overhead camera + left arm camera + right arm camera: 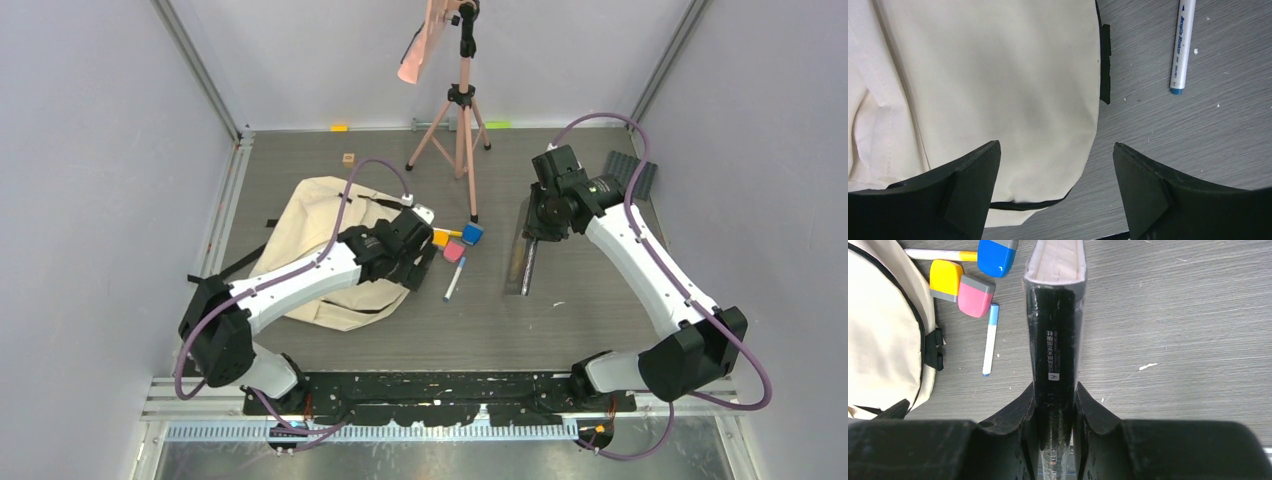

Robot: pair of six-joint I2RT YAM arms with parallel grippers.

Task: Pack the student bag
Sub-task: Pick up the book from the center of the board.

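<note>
A: Where does the bag (295, 225) lie?
B: Flat on the bench (560, 330), left of middle, partly under the left arm. The left gripper (1055, 185) hangs over its right edge, fingers wide apart, holding nothing.
A: What lies around it?
B: A marker (1182, 47) is just beside that edge, with yellow, pink and blue blocks (975, 296) bunched beyond it. The right gripper (1055, 400) is clamped on a black book (1054, 330), well apart from the bag. A tripod (462, 140) stands behind.
A: Anything unclear?
B: The arm hides the bag's opening, and the spine print is too small to read.
</note>
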